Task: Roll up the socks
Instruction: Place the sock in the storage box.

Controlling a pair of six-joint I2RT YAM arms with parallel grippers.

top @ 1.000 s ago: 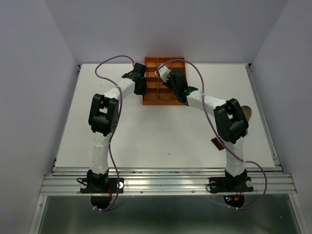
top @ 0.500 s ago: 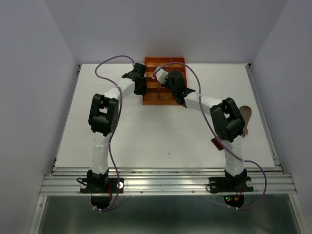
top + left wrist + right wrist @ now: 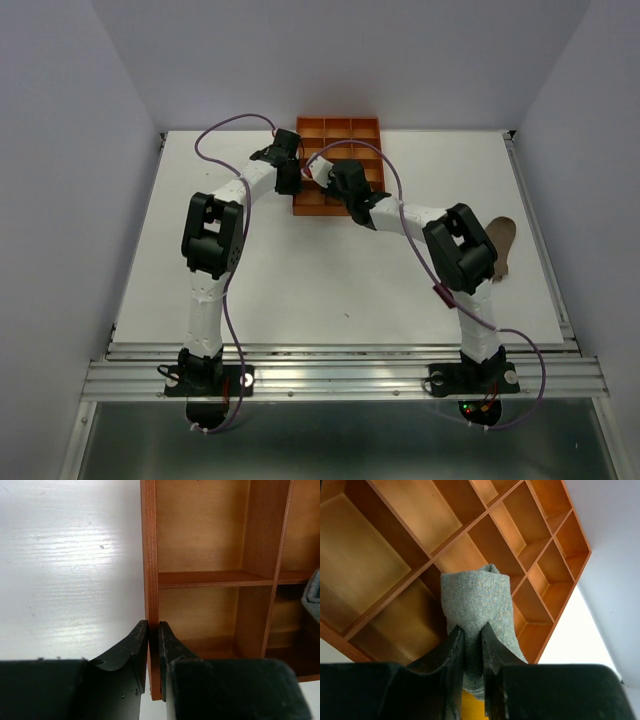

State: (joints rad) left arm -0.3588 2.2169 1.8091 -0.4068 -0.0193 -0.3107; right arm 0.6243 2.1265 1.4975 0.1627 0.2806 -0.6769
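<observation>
The grey sock [image 3: 477, 605], rolled into a fat bundle, hung from the right gripper [image 3: 472, 630], whose fingers were drawn narrow and pinched the roll at its near end. It hung over the orange tray [image 3: 365, 555], above a crossing of dividers in the tray's near-left part. Whether it touched the wood could not be told. From the left wrist camera only a sliver of the grey sock [image 3: 312, 597] showed at the right edge, over the second column of compartments.

The left gripper [image 3: 153, 630] was clamped on the tray's left outer wall [image 3: 150, 555], one finger outside it and one inside.

Compared with a second earlier, the right gripper [image 3: 320, 172] had swung leftward and a little nearer across the tray [image 3: 340, 124], from its middle columns toward the left gripper [image 3: 291, 182], so the two stood close together. The right arm's elbow had followed it inward, and more of the taupe-brown sock [image 3: 506, 240] lay uncovered, flat on the white table [image 3: 300, 290] near the right edge. The left arm had not moved.
</observation>
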